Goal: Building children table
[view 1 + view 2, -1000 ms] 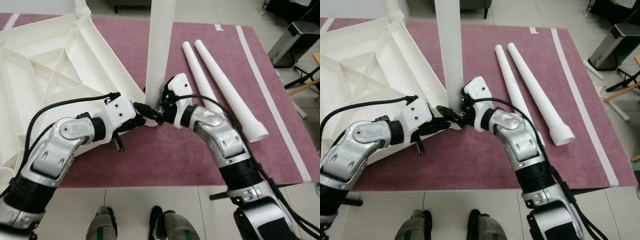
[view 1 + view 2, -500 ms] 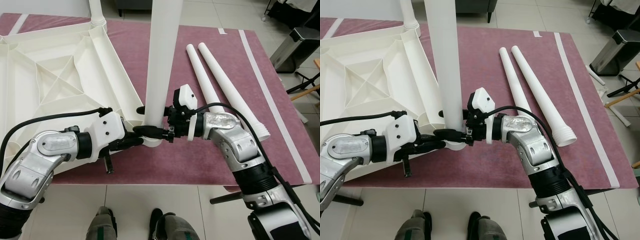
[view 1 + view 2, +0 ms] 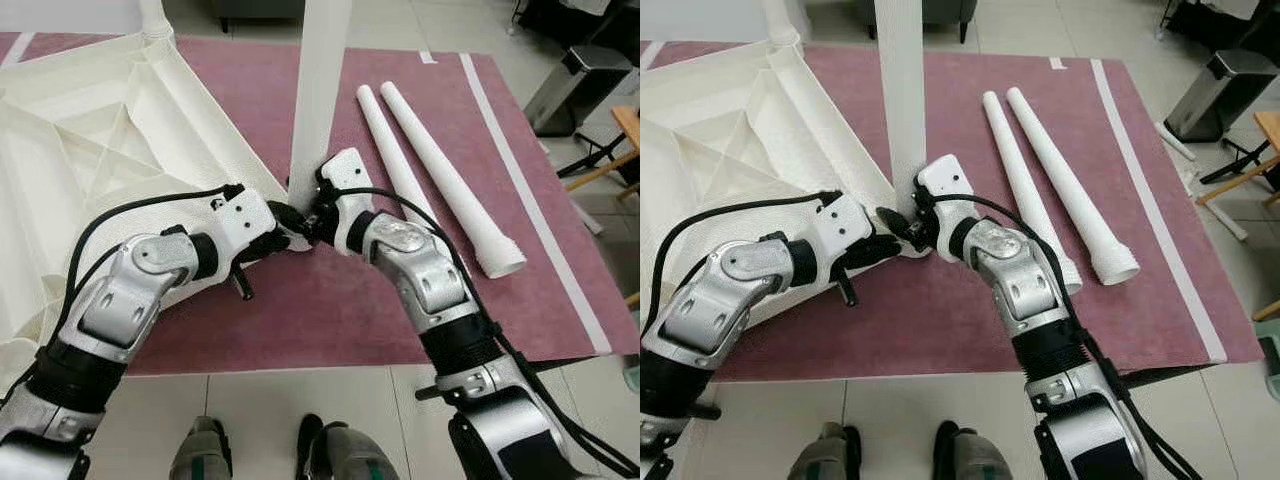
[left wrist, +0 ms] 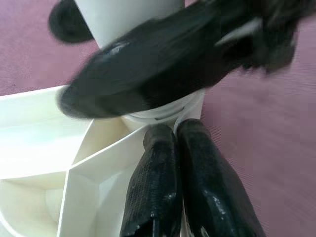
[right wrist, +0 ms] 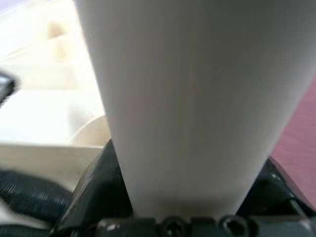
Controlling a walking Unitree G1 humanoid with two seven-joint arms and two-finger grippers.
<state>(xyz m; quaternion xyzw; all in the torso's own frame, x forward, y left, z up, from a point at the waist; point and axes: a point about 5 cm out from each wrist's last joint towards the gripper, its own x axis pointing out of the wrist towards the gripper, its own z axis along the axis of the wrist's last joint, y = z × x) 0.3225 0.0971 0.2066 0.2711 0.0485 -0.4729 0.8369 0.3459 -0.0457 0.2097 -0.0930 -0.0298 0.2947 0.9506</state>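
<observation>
A white tabletop (image 3: 90,130) lies upside down on a dark red rug (image 3: 330,310). One white table leg (image 3: 318,90) stands upright in the socket at its near right corner. My right gripper (image 3: 308,215) is shut on the base of that leg; in the right wrist view the leg (image 5: 187,98) sits between its black fingers (image 5: 94,187). From the other side, my left gripper (image 3: 283,222) meets the same corner. Its fingers (image 4: 158,182) are shut and press on the tabletop's rim just beside the socket. Two loose legs (image 3: 395,160) (image 3: 450,180) lie side by side on the rug to the right.
Another leg (image 3: 155,15) stands at the tabletop's far corner. Off the rug at the far right are a grey bin (image 3: 580,85) and a wooden frame (image 3: 625,130). A pale strip runs along the rug's right side. Tiled floor lies in front of the rug.
The head camera has shifted. Compared with half a second ago, my right wrist has turned around the upright leg. Both grippers stay at its base.
</observation>
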